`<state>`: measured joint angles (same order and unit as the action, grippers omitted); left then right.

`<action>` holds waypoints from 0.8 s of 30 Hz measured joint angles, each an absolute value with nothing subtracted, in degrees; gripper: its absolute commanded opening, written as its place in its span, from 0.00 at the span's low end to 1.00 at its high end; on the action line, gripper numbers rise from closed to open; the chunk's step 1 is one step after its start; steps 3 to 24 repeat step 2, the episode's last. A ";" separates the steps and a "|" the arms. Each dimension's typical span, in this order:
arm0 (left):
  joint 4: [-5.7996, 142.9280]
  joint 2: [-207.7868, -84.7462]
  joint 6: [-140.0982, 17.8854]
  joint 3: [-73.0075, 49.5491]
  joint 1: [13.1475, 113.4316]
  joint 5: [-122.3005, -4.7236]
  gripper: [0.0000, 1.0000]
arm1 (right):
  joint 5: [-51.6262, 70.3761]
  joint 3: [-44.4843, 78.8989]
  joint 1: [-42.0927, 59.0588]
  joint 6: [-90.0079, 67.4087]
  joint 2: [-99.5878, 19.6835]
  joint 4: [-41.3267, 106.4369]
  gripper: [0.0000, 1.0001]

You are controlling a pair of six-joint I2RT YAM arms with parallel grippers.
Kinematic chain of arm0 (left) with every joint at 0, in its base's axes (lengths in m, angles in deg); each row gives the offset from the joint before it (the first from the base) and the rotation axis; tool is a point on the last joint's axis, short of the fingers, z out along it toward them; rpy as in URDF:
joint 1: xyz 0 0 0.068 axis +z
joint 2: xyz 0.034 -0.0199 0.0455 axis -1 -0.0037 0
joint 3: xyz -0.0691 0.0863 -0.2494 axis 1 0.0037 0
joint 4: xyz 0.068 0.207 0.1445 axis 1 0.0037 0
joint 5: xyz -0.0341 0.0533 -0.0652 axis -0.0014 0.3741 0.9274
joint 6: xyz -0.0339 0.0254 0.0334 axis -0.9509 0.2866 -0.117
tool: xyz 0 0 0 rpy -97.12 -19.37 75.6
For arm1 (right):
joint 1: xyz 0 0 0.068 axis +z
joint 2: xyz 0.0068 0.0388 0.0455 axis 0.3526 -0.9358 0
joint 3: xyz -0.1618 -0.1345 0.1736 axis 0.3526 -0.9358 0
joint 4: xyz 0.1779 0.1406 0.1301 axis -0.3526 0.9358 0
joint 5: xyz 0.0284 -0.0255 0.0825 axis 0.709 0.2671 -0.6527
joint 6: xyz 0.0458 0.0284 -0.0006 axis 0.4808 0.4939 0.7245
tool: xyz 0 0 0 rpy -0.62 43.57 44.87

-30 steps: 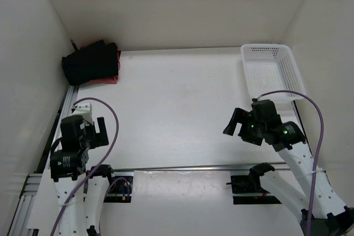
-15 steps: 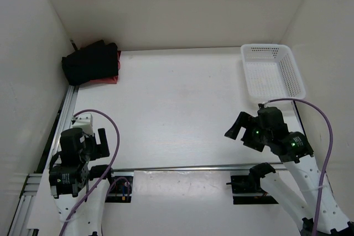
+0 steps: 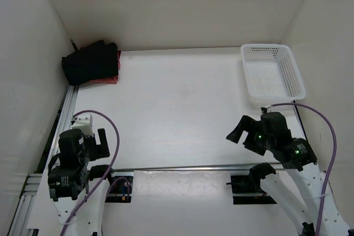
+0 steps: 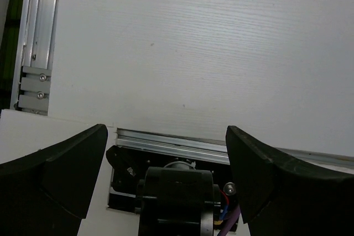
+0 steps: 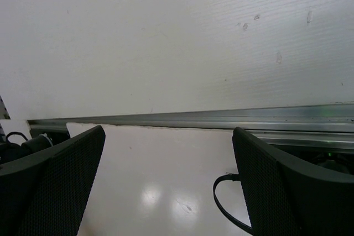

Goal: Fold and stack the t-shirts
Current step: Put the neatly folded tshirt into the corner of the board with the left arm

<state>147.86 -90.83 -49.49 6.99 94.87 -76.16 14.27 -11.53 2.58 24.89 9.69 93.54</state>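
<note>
The shirts [image 3: 91, 63] lie piled on the worktop [image 3: 177, 98], well left of the basket [image 3: 264, 47], black atop pink. The right pincer [image 3: 243, 134] hangs near the basket's near side, the left pincer [image 3: 95, 136] well apart from it. Both gape wide, empty.

A white tabletop [image 3: 177, 103] with faint wood grain sits boxed in by plain white panels: a back wall [image 3: 177, 9], a left wall [image 3: 25, 64] and a right wall [image 3: 329, 31]. An aluminium rail [image 3: 182, 167] crosses its near edge; a second rail [image 3: 65, 109] runs up the left side. Light is soft and even, with dull glints on the glossy near strip [image 5: 166, 192].
</note>
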 measured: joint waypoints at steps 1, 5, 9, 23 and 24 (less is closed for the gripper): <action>147.86 -90.61 -49.49 6.99 94.87 -76.18 0.99 | 14.27 -11.58 2.58 24.80 9.95 93.56 1.00; 147.86 -90.39 -49.49 6.99 94.87 -76.20 0.99 | 14.25 -11.69 2.58 24.69 10.21 93.54 1.00; 147.86 -90.39 -49.49 6.99 94.87 -76.20 0.99 | 14.25 -11.69 2.58 24.69 10.21 93.54 1.00; 147.86 -90.39 -49.49 6.99 94.87 -76.20 0.99 | 14.25 -11.69 2.58 24.69 10.21 93.54 1.00; 147.86 -90.39 -49.49 6.99 94.87 -76.20 0.99 | 14.25 -11.69 2.58 24.69 10.21 93.54 1.00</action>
